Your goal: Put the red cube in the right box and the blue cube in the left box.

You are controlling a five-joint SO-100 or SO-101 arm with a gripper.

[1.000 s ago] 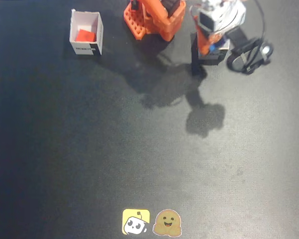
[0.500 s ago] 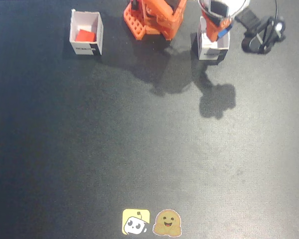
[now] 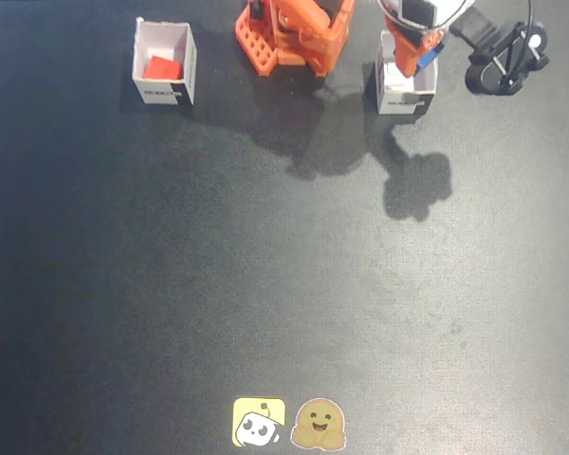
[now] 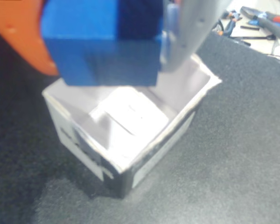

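Note:
The red cube [image 3: 161, 68] lies inside the white box [image 3: 183, 57] at the left of the fixed view. My gripper [image 3: 415, 55] hangs over the other white box [image 3: 403, 93] at the right of that view. It is shut on the blue cube [image 3: 429, 57]. In the wrist view the blue cube [image 4: 98, 51] is held between an orange finger [image 4: 18, 37] and a grey finger [image 4: 191, 28] of the gripper [image 4: 102, 46]. It hangs just above the open, empty box [image 4: 168, 140].
The orange arm base [image 3: 294, 33] stands between the two boxes at the back. A black clamp with a cable [image 3: 503, 59] sits at the back right. Two stickers [image 3: 289, 424] lie at the front edge of the black mat. Tools [image 4: 261, 18] lie beyond the mat.

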